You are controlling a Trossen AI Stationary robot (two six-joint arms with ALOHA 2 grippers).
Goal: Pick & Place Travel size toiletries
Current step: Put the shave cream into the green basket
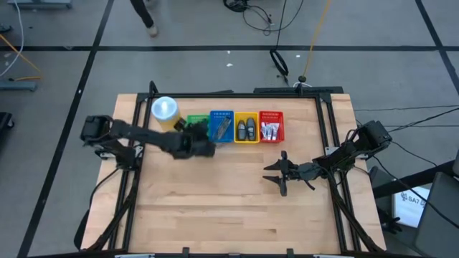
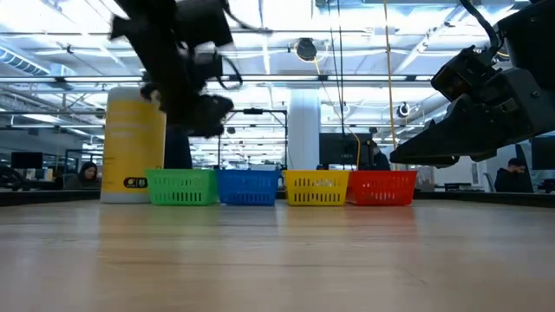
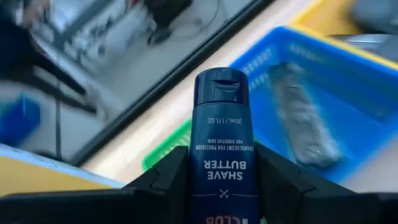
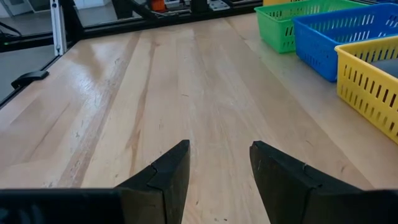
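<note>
- Shave-butter tube (image 3: 222, 149): dark blue, flip cap, white lettering reading "SHAVE BUTTER", standing up between the left gripper's (image 3: 222, 186) 2 dark fingers (image 3: 163, 180), which are clamped on its sides.
- Left gripper (image 1: 199, 143) holds the tube above the green basket (image 1: 197, 123), just beside the blue basket (image 1: 221, 126).
- Blue basket holds a flat grey sachet (image 3: 301, 115); next along from it, the yellow basket (image 1: 247, 127) holds dark grey sticks (image 1: 247, 129), and the red basket (image 1: 271, 127) holds small white tubes (image 1: 270, 130).
- Right gripper (image 4: 217, 171) hovers over bare desk (image 4: 186, 93), well away from the baskets, fingers apart and holding nothing.
</note>
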